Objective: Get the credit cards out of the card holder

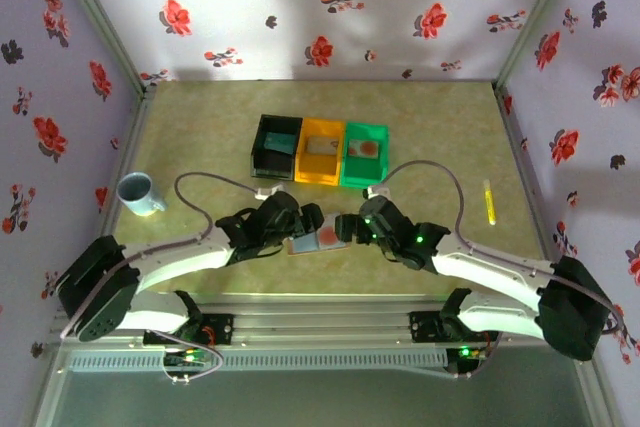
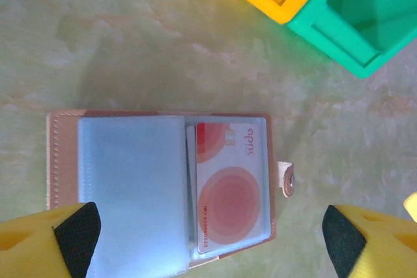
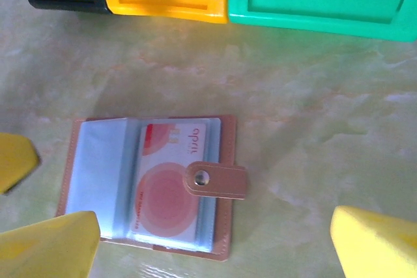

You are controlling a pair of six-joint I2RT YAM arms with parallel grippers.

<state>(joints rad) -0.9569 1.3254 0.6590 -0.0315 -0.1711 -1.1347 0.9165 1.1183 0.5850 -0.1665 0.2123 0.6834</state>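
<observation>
At the far left of the olive-green marbled worktop (image 1: pixel 200 127), a pale blue ceramic mug (image 1: pixel 138 194) is standing upright, well apart from everything else. Moving right, the left end effector (image 2: pixel 210 229) is hovering over the small folding brownish-pink leather-like card holder (image 2: pixel 130 180). Its yellow, black-padded fingers (image 2: pixel 65 242) are spread wide and gripping nothing. One fingertip is sitting at the holder's left corner and the other is off beyond its right edge.

The card holder is lying open and flat on the worktop between the two end effectors, near the middle of the front edge, with its blue-grey sleeves facing up. A pale credit card with orange-red circles (image 2: pixel 231 193) is sitting in the right-hand sleeve. A small clasp tab with a metal snap (image 2: pixel 287 179) is showing at the holder's right edge.

Behind the holder, a black plastic bin (image 1: pixel 272 169), an orange plastic bin (image 1: pixel 318 179) and a green plastic bin (image 1: pixel 362 182) are standing side by side in a row, touching.

The right end effector (image 3: pixel 215 232) is hanging just right of the holder. Its yellow fingers (image 3: pixel 374 245) are also wide apart and empty, straddling the holder's near edge in the right wrist view. Farther right, a thin yellow-green stick-like marker (image 1: pixel 488 202) is lying alone on the worktop.
</observation>
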